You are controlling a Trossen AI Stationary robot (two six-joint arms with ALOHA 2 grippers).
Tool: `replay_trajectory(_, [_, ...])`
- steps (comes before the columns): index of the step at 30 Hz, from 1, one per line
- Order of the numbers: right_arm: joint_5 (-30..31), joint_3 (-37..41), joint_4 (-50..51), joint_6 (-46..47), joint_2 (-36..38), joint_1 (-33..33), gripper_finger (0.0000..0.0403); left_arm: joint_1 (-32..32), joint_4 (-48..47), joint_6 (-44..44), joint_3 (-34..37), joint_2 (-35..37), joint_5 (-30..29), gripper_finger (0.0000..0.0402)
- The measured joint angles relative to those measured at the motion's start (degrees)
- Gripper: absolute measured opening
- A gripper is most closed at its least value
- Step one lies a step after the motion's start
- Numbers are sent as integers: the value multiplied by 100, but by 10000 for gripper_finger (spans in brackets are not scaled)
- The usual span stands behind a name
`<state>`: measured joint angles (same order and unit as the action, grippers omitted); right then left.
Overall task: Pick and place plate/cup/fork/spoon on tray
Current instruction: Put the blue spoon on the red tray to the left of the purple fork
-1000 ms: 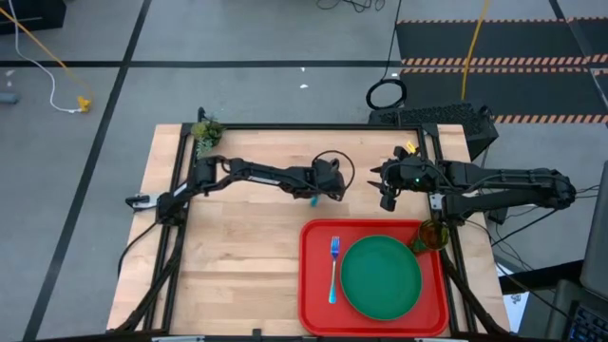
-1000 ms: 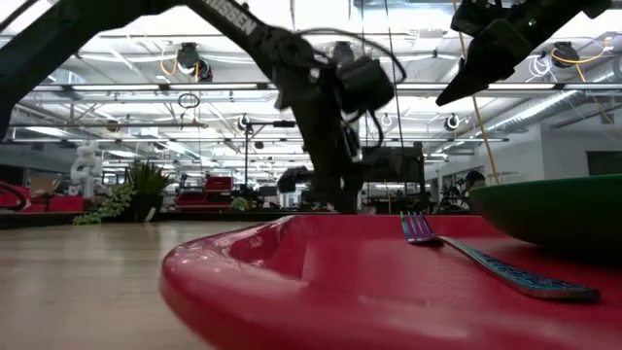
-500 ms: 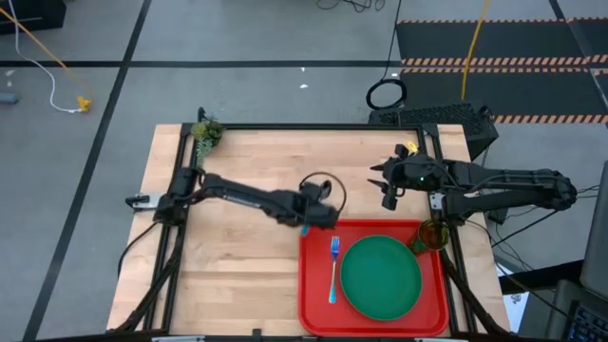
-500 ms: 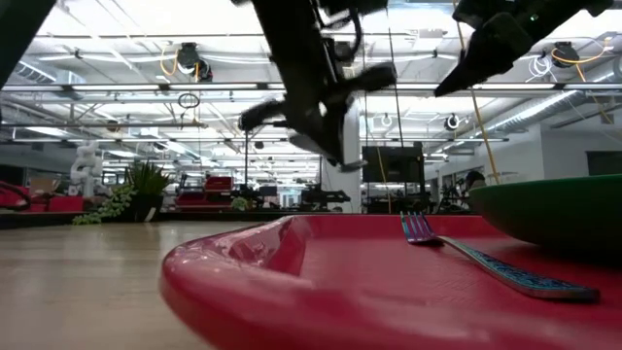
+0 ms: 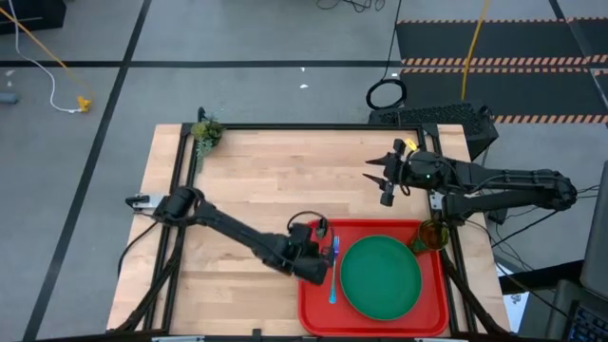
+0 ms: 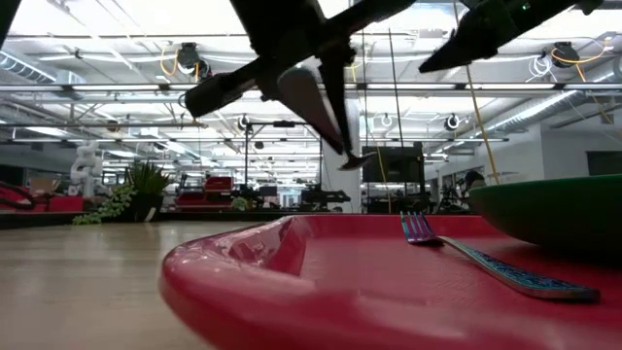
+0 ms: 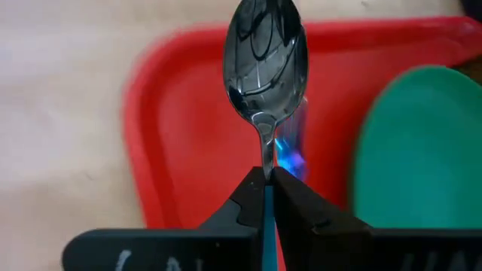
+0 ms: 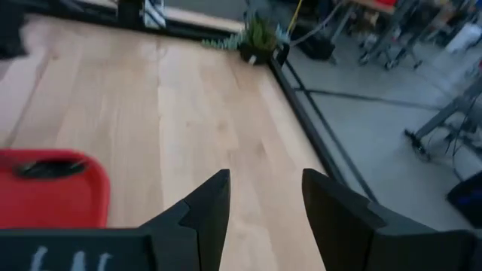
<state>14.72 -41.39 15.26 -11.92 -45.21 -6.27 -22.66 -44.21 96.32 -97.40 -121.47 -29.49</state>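
- Left gripper (image 7: 265, 181), jaws clenched on the spoon (image 7: 265, 68) handle, holds it above the tray (image 5: 318, 304) beside the fork (image 5: 333, 271), positioned for lowering.
- Right gripper (image 5: 380, 177) hovers over the bench (image 5: 256, 171), jaws released, waiting.

Tray (image 5: 318, 306): bright red. Plate (image 5: 380, 277): dark green, plain. Cup (image 5: 434, 234): olive-green, translucent. Fork (image 5: 333, 271): light-blue handle. Spoon (image 7: 266, 62): dark mirror-metal bowl, blue handle. Table (image 5: 256, 180): pale wood grain. Floor at 1 o'clock: orange-striped black mats (image 5: 494, 62).
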Motion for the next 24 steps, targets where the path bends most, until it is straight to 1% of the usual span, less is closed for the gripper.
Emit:
replay_trajectory(3, [0, 0, -332, -179, 0, -1, 160, -157, 148, 281, 0, -109, 7, 19])
replay_trajectory(5, [0, 0, -565, -284, -2, -1, 160, -233, 469, 413, 0, -200, 4, 19])
replay_trajectory(8, [0, 0, -888, -429, 0, -3, 160, -337, 686, 592, -1, -382, -3, 19])
replay_trajectory(13, [2, 4, -1218, -646, 0, -2, 160, -473, 499, 1061, -207, -703, 8, 19])
replay_trajectory(15, [1, 2, -1369, -701, 0, -1, 160, -481, 285, 1161, -289, -771, -35, 19])
replay_trajectory(24, [0, 2, -1633, -698, 0, -1, 160, -388, 399, 1489, -322, -1015, 56, 19])
